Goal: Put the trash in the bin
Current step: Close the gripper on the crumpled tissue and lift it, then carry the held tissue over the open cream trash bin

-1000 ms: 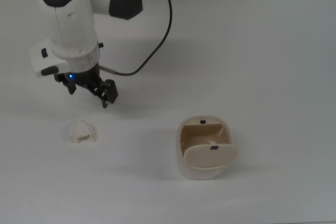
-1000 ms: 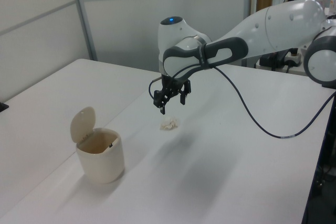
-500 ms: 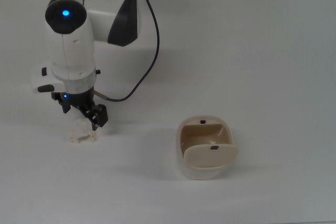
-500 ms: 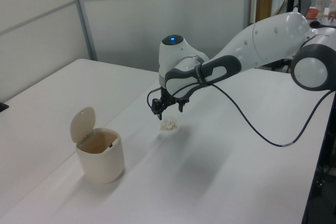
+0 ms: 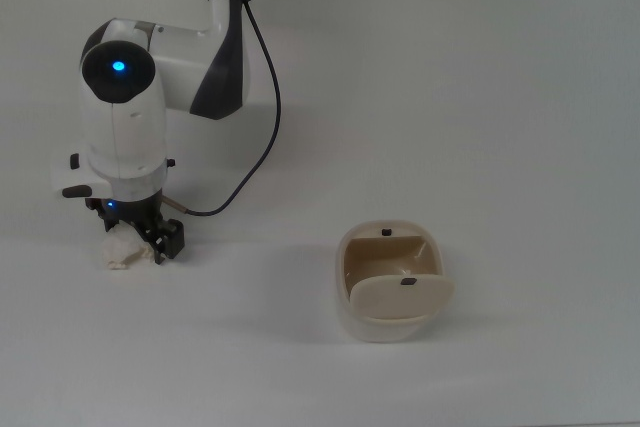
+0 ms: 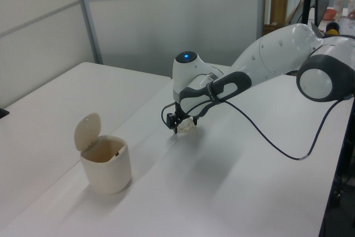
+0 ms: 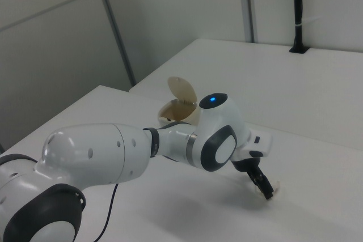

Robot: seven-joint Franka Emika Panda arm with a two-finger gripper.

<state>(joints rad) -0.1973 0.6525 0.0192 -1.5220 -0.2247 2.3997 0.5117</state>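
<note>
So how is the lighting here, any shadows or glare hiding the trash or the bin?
Top view: even light, no glare; the trash is pale on the white table and half under the claw. Left view: a soft arm shadow falls on the table short of the bin, whose tan inside reads clearly. Right view: the arm hides the lower part of the bin, and a faint shadow lies below the claw.

Worktop: carries the bin and the trash.
Bin: stands on the worktop, at the top view's lower centre-right, lid swung up.
Trash: lies on the worktop at the top view's left, well apart from the bin.
Gripper: down at the trash, touching it.
Cable: runs along the arm to the gripper.
</note>
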